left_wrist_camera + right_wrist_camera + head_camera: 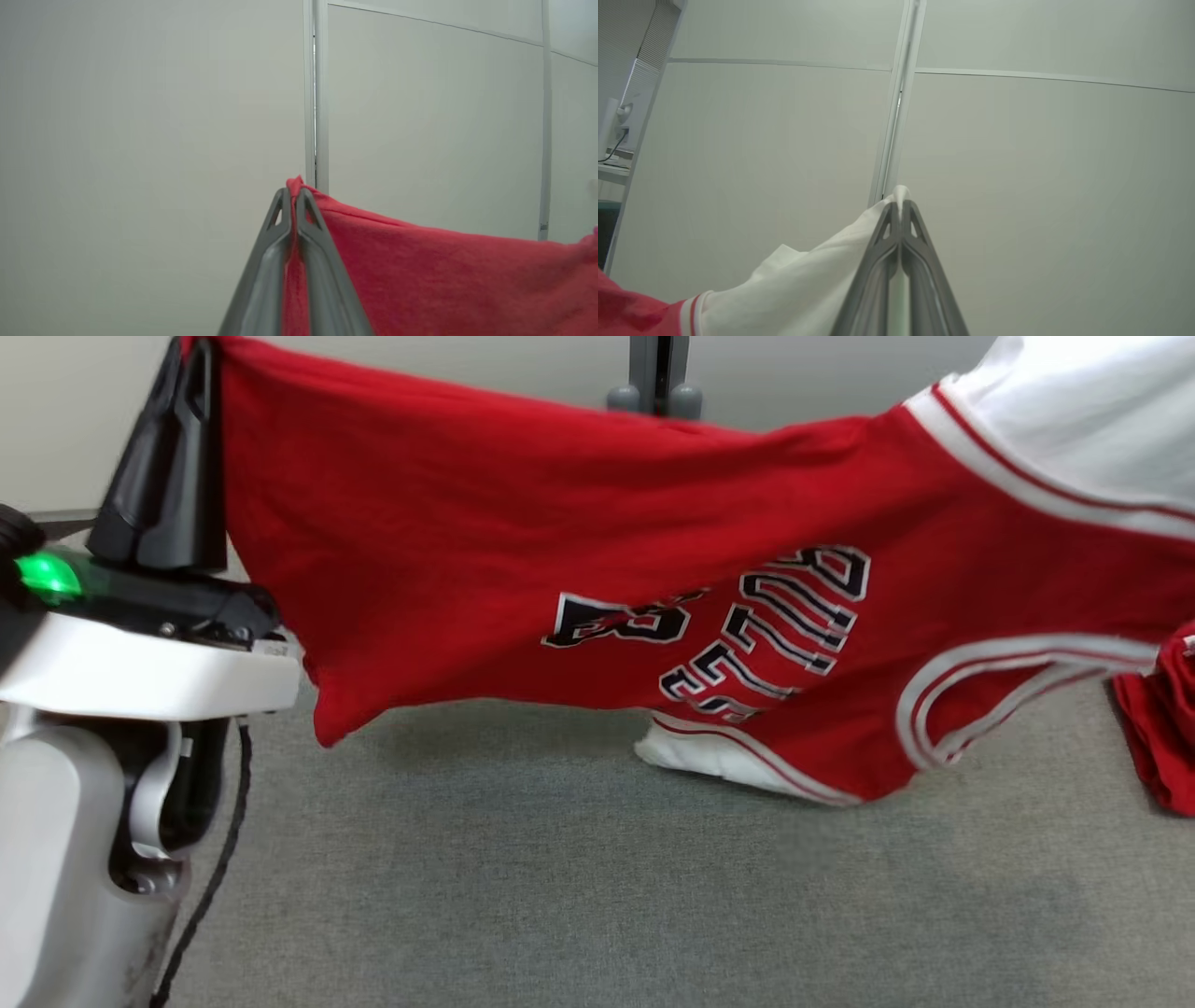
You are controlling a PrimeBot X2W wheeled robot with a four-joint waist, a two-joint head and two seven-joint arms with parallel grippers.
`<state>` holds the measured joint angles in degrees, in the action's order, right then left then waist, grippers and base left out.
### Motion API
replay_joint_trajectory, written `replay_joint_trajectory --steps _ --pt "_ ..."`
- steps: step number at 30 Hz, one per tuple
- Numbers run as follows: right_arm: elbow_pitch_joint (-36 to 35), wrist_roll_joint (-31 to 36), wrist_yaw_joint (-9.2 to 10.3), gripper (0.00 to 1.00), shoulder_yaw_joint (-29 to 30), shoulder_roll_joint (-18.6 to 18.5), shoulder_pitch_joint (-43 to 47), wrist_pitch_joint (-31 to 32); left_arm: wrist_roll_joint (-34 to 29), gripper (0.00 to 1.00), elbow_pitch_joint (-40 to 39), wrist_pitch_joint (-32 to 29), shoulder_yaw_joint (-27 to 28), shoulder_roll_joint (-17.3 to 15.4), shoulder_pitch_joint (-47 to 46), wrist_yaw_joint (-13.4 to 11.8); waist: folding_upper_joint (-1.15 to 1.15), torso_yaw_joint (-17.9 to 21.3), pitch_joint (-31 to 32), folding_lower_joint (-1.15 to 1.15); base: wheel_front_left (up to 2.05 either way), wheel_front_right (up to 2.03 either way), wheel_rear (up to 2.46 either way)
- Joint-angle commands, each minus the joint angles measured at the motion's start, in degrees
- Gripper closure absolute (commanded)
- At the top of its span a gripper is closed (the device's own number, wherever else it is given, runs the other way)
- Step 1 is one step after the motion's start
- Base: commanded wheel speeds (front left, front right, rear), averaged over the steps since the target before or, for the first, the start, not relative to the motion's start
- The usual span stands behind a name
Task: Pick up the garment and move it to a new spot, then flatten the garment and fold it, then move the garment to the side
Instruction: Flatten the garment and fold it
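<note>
The garment (560, 551) is a red basketball jersey with white sleeves, white trim and dark lettering, stretched in the air across the head view above the grey table (560, 859). My left gripper (191, 364) at the upper left is shut on its red hem corner (295, 183), fingers pointing up. In the right wrist view my right gripper (901, 205) is shut on the white sleeve fabric (822, 275). The jersey's lower folds (747, 756) touch the table.
More red cloth (1162, 728) lies at the right edge of the table. A dark stand post (658, 373) rises behind the jersey, before pale partition walls (140, 140). My left forearm (121, 672) with a black cable fills the lower left.
</note>
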<state>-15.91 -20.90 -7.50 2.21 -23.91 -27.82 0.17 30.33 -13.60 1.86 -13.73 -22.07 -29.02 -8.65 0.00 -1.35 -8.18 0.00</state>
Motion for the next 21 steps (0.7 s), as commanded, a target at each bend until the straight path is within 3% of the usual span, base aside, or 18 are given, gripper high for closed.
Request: replay_joint_trajectory --steps 1,10,15,21 --pt "-0.2 -0.3 0.02 1.00 0.4 -0.4 -0.9 0.6 -0.1 1.00 -0.3 -0.4 0.4 -0.3 -1.5 -0.4 0.00 0.2 0.2 0.00 0.00 0.00 0.00" --pt "5.0 -2.7 0.02 1.00 -0.7 -1.1 -8.5 2.3 1.3 1.00 5.6 -2.0 -0.7 0.5 -9.6 2.0 0.00 0.2 -1.3 0.00 0.00 0.00 0.00" --pt "10.8 -4.0 0.01 1.00 -3.5 -2.0 -16.7 1.8 2.0 1.00 13.0 -1.1 -0.8 1.7 -16.3 3.6 0.00 0.0 -3.7 0.00 0.00 0.00 0.00" --pt "23.5 -5.8 0.01 1.00 -9.6 -2.3 -32.9 -0.6 2.1 1.00 27.8 1.4 -1.4 4.8 -28.8 5.8 0.00 -0.3 -8.4 0.00 0.00 0.00 0.00"
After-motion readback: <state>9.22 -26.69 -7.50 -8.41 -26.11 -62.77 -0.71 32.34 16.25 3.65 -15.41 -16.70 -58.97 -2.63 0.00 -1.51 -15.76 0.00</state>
